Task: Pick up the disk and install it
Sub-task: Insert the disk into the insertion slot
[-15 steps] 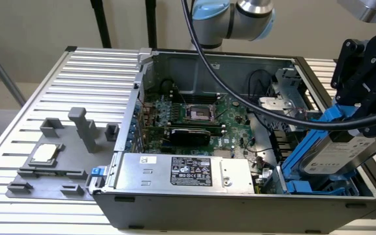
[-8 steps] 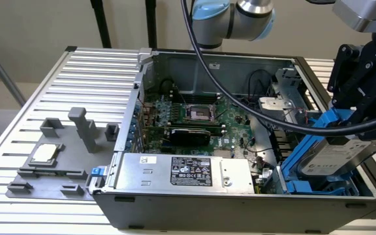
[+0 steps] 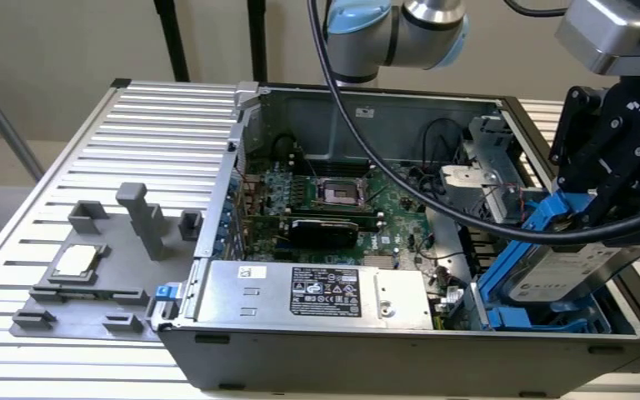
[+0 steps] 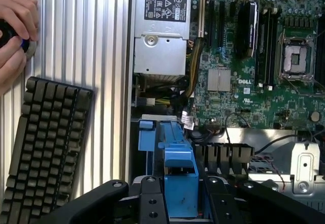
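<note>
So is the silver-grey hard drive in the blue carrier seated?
Not seated: the hard drive leans tilted, protruding from the blue plastic cage, clamped in the black gripper.

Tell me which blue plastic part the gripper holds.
The carrier frame on the disk, tilted, clamped by the gripper; the blue drive cage sits in the case beneath it.
</note>
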You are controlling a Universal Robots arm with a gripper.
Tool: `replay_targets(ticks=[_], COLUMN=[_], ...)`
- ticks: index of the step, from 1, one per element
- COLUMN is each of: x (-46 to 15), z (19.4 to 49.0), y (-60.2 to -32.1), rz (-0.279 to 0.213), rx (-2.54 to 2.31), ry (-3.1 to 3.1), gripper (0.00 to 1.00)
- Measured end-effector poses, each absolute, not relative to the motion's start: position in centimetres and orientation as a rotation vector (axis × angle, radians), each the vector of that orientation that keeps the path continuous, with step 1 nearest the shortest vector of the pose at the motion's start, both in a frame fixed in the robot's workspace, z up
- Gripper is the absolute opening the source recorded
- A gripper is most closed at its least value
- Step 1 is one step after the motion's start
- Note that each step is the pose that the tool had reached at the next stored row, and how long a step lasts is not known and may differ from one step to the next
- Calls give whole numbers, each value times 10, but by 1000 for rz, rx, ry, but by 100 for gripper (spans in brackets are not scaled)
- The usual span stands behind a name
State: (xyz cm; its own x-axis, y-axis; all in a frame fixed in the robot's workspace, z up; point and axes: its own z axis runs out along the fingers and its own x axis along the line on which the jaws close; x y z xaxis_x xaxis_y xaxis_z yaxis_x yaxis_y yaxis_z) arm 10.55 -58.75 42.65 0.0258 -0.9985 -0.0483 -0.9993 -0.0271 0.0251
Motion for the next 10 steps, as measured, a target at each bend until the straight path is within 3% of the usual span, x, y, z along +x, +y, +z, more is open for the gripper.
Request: replay_targets(ticks=[10], x=[106], z=[415], y=[-587], rz=[83], rx=[-2263], ry=[2154], gripper=[34])
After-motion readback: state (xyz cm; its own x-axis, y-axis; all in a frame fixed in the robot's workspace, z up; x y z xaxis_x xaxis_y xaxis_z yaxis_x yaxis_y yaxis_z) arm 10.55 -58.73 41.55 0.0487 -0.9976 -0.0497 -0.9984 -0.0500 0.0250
